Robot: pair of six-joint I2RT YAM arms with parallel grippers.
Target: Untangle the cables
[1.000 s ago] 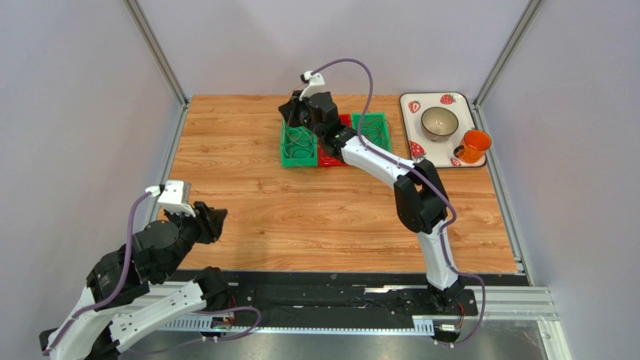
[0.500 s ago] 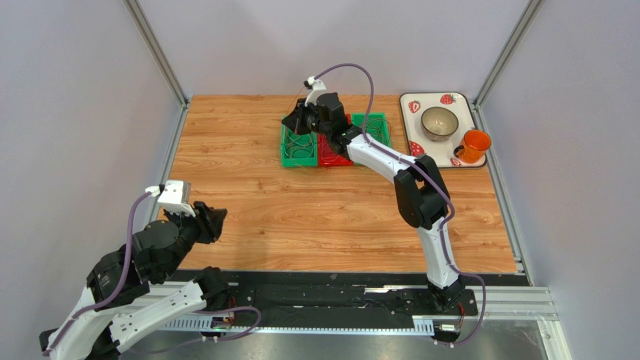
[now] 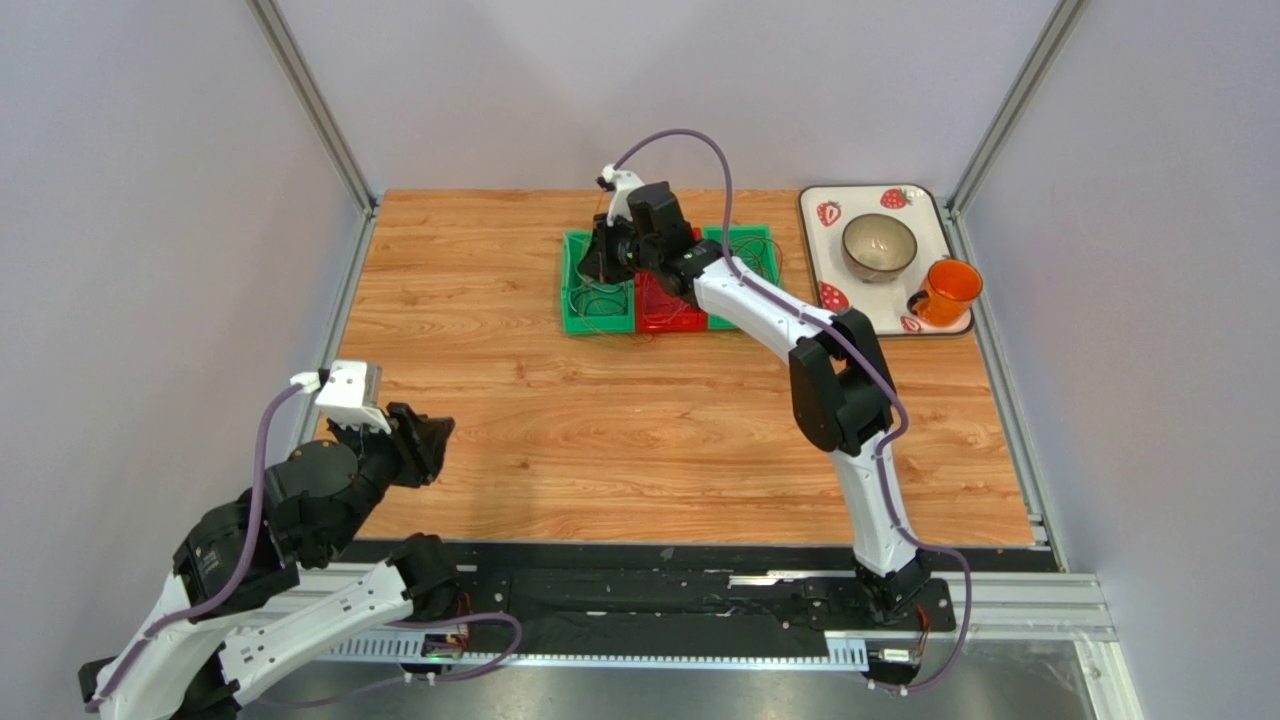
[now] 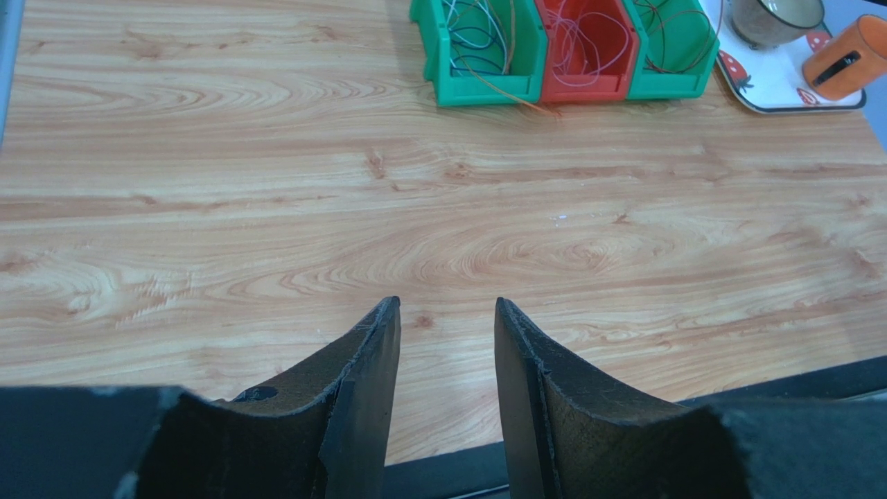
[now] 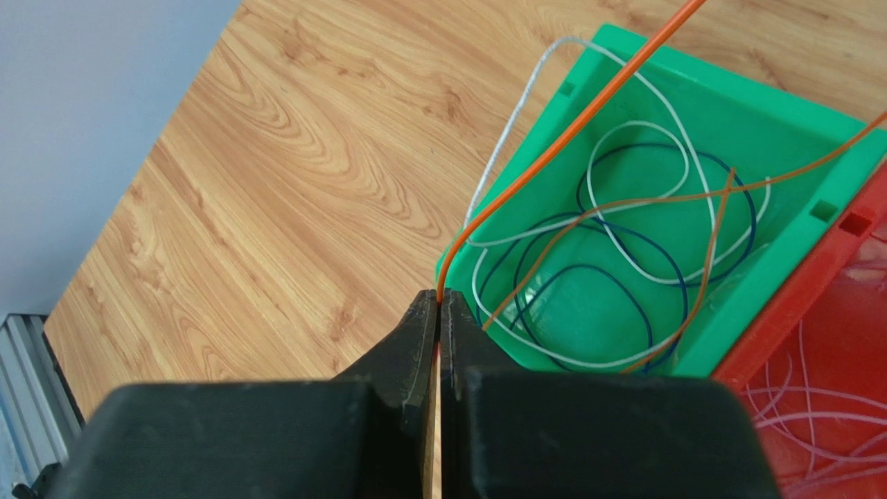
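The cables lie coiled in three bins at the table's far side. In the right wrist view, blue (image 5: 629,283) and white cables (image 5: 637,129) loop inside the left green bin (image 5: 729,89). My right gripper (image 5: 438,296) is shut on an orange cable (image 5: 562,135), which rises taut from its tips up over that bin. From above, the right gripper (image 3: 609,252) hangs over the left green bin (image 3: 598,312). Pale cables lie in the red bin (image 5: 833,343). My left gripper (image 4: 446,304) stands open and empty, high over the near left of the table (image 3: 428,435).
The red bin (image 3: 666,315) and a second green bin (image 3: 751,258) adjoin the left one. A strawberry-patterned tray (image 3: 822,273) at the far right carries a bowl (image 3: 879,245) and an orange cup (image 3: 947,291). An orange cable end (image 4: 526,102) spills onto the wood before the bins.
The right wrist has turned and come down over the bins, still pinching the orange cable. The left arm has not moved.
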